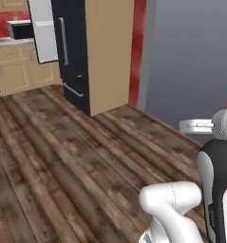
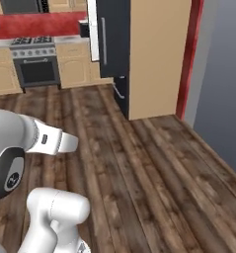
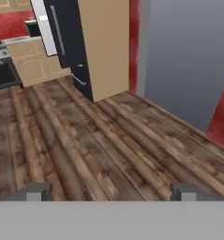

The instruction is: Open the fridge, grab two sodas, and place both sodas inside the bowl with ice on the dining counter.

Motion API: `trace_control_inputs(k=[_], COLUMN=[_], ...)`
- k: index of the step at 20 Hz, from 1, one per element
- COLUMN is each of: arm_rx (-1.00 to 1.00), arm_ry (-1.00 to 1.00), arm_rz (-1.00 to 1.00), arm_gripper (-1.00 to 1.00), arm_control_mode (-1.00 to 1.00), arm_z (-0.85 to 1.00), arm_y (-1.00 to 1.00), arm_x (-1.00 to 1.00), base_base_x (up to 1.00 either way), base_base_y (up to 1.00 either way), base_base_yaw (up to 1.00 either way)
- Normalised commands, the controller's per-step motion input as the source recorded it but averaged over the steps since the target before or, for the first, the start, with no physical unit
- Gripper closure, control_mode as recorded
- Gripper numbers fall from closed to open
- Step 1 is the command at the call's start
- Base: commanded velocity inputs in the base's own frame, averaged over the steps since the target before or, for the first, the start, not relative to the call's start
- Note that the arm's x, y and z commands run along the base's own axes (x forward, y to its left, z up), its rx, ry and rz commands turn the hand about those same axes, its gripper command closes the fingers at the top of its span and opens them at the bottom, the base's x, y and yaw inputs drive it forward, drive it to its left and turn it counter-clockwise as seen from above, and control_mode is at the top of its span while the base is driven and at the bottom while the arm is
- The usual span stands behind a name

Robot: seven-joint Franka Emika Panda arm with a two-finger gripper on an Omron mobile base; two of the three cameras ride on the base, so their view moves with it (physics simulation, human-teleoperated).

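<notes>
Black fridge (image 3: 69, 42) stands far ahead, both doors ajar; I approach at an angle, gripper (image 3: 111, 191) wide open and empty.

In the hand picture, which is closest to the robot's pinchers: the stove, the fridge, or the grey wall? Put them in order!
From the open gripper, nearest first:
1. Grey wall, off to the right.
2. Fridge, straight ahead, both doors swung open.
3. Stove, far left, at the back of the kitchen.
</notes>
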Motion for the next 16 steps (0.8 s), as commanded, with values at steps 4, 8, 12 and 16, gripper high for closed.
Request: trace_control_inputs(k=[4,8,12,16], arm_rx=[0.00,0.00,0.00,0.00], arm_ry=[0.00,0.00,0.00,0.00], arm_rz=[0.00,0.00,0.00,0.00], arm_gripper=[-1.00,-1.00,-1.00,-1.00], arm_control_mode=[1.00,1.00,1.00,1.00], arm_z=[0.00,0.00,0.00,0.00], arm_y=[0.00,0.00,0.00,0.00], arm_x=[0.00,0.00,0.00,0.00], base_base_x=[1.00,1.00,1.00,0.99], base_base_y=[0.13,0.36,0.71,0.96], base_base_yaw=[0.12,0.01,-0.01,-0.08])
